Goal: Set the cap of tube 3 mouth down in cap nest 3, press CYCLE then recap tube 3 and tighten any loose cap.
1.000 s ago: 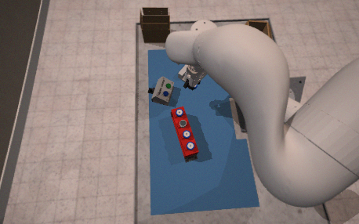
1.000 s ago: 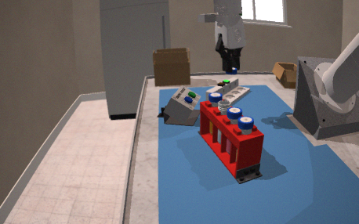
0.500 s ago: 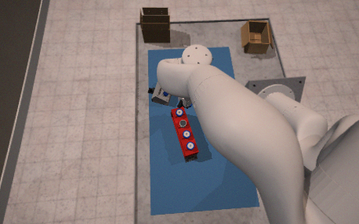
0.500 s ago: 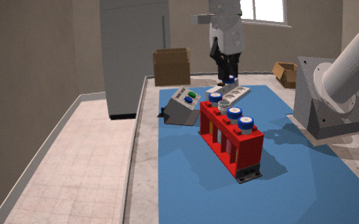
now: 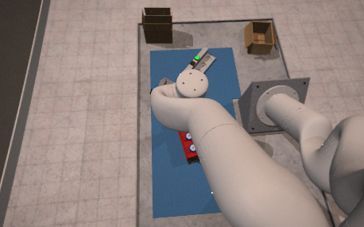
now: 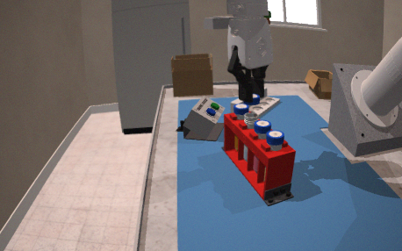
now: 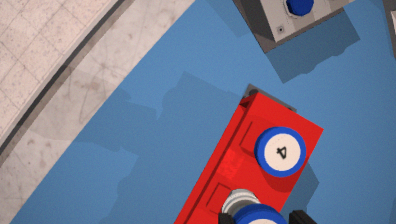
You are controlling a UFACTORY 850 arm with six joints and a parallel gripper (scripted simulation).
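The red decapping station stands on the blue mat. Tube 3 is open, with its grey threaded mouth showing. Tube 4's cap is on, and two more blue caps sit on the nearer tubes. My gripper is shut on the blue cap and holds it just above and beside tube 3's mouth. The green lamp on the cap tray is lit. In the top view the arm hides the gripper.
The key housing with the blue key and the green key stands left of the rack. Cardboard boxes stand at the back. The arm's mount is on the right, and a grey cabinet behind.
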